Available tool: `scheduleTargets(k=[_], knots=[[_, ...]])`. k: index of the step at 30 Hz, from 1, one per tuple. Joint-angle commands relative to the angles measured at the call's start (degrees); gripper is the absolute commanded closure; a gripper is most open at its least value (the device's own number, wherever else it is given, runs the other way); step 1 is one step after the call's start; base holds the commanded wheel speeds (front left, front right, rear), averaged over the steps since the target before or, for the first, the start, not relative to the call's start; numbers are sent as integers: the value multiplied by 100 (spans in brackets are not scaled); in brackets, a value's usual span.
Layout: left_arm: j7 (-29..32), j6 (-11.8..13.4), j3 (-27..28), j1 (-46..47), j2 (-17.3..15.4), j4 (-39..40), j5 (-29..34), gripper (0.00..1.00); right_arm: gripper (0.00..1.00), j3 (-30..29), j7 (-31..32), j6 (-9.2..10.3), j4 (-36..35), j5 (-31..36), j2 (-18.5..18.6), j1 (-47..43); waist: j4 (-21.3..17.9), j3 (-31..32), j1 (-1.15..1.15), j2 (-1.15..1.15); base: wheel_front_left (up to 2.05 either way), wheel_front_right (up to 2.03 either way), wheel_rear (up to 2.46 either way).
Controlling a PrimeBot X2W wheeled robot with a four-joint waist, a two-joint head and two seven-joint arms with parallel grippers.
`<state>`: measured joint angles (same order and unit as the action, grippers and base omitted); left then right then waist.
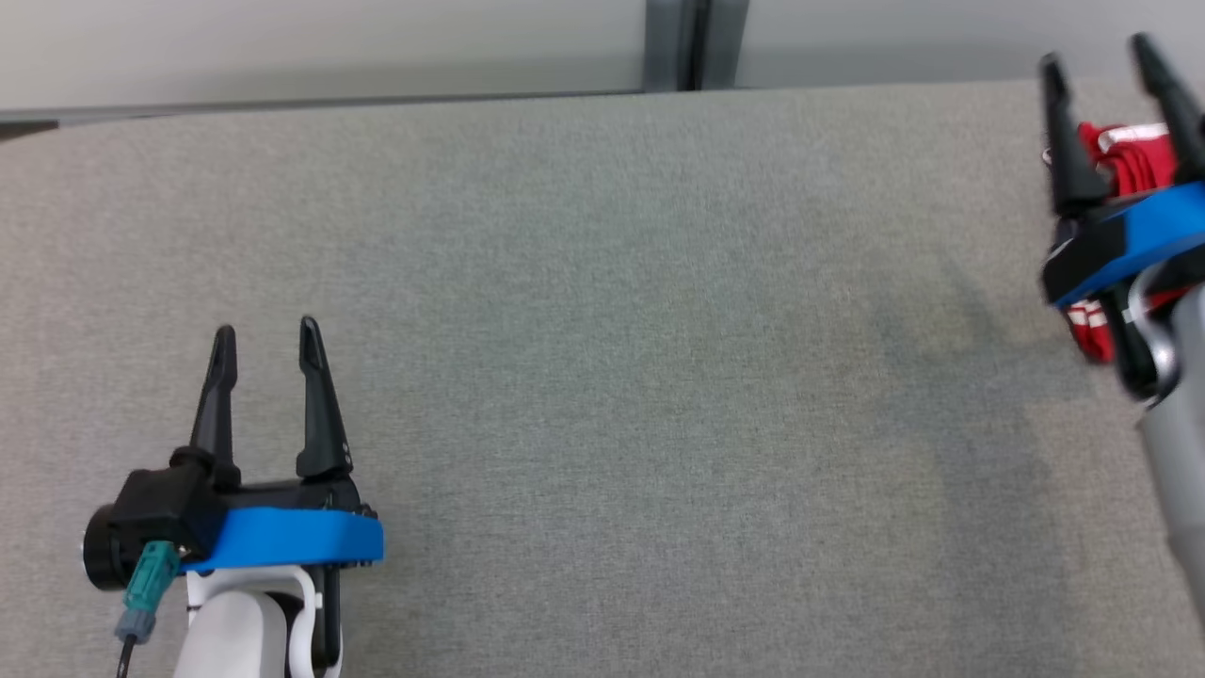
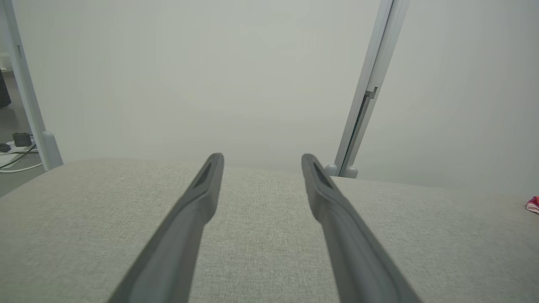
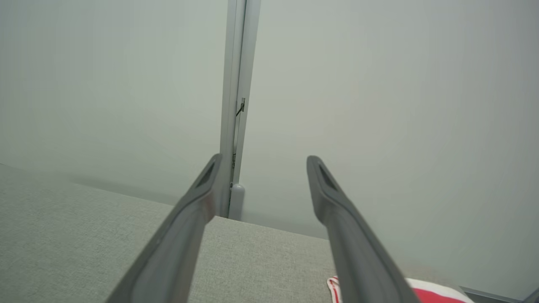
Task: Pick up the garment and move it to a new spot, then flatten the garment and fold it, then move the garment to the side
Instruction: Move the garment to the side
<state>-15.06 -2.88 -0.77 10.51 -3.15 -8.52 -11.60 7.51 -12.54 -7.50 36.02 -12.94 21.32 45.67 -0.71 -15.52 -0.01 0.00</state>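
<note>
A: Where is the garment (image 1: 1125, 155) now?
B: It lies at the far right side of the grey table (image 1: 602, 330). It is red with white stripes, and the right gripper (image 1: 1096, 52) hides a part of it.
A: Does that gripper hold it?
B: No. Its 2 fingers stand wide apart, with only air between them.
A: And the left gripper (image 1: 266, 327)?
B: It is also wide open and empty, over the near left part of the table, well apart from the garment.
</note>
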Motion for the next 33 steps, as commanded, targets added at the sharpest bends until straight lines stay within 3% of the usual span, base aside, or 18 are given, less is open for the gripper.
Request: scheduleTargets(k=[1,9,18,33], knots=[[-14,13,6,-70,9,-31,-1,0,0,42,-68,1,-46,-81,-104,-170,9,108,1,0,0,0,0],[-14,15,19,-379,12,-167,-26,0,0,288,-230,1,-308,-264,-821,-826,75,590,1,0,0,0,0],[-14,36,-35,-666,18,-303,-86,0,0,80,-255,0,-802,-163,-1152,-1896,22,988,1,0,0,0,0],[-14,68,-105,-897,21,-388,-147,0,0,-853,344,0,-2729,351,-1732,-3952,25,1394,1,0,0,0,0]])
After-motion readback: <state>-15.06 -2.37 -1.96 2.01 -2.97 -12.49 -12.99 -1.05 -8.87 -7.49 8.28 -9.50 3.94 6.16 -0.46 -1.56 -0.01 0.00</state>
